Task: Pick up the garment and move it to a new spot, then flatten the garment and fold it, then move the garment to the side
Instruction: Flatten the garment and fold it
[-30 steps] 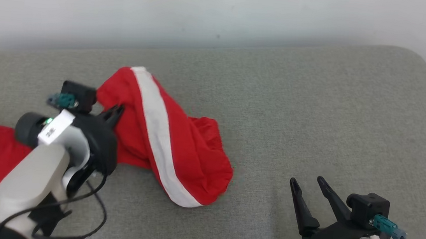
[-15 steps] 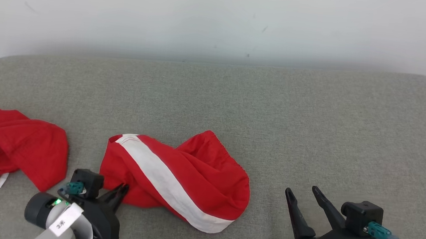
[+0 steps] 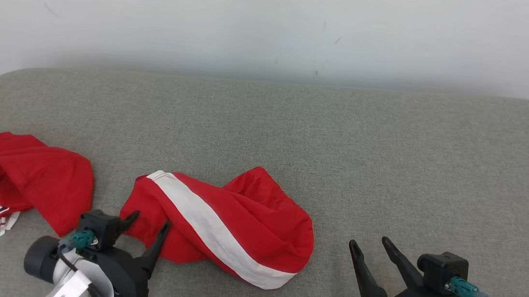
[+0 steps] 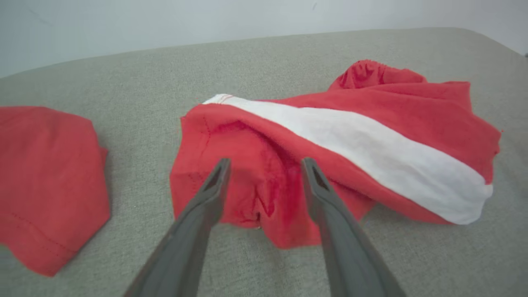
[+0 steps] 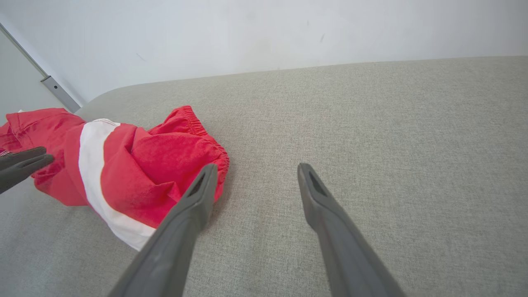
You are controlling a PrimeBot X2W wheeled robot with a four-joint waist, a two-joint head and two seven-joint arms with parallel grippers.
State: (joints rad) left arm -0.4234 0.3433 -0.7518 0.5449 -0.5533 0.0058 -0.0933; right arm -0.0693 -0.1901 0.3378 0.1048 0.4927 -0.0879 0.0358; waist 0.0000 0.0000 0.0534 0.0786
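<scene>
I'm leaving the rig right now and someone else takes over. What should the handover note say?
The left gripper is open and holds nothing; its fingers straddle the near left edge of the striped red garment.
The right gripper is open and empty, over bare grey cushion to the garment's right.
The striped red garment lies bunched up mid-cushion, apart from a second red garment at the far left.
Done: the garment is set down, and neither gripper holds it.
Left: flatten it, fold it, then move it to the side.
</scene>
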